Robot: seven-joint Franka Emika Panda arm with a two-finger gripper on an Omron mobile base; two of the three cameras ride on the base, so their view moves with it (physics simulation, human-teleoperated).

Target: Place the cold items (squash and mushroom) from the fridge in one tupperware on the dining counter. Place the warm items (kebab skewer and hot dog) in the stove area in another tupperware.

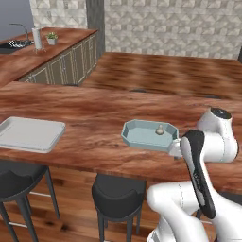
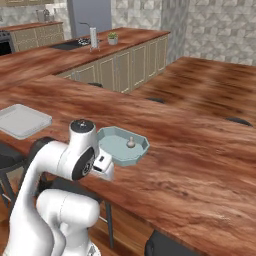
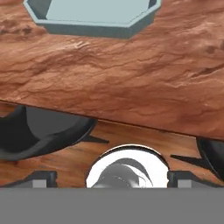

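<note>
Mushroom [image 1: 159, 129] in blue tupperware [image 1: 137, 138] from base views, hand view adds open empty claw [image 3: 112, 178] over counter edge [image 3: 131, 78]

a small pale mushroom [image 1: 159, 129] stands upright inside a light blue eight-sided tupperware [image 1: 134, 137] near the wooden counter's front edge.

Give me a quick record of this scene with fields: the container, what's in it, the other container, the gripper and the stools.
blue tupperware: on the wooden dining counter, near its front edge
contents: one mushroom, upright; no squash seen
grey tray: on the same counter, off to the left, nothing in it
gripper: open, holding nothing, drawn back to the counter's edge
stools: dark, under the counter's front edge
</note>
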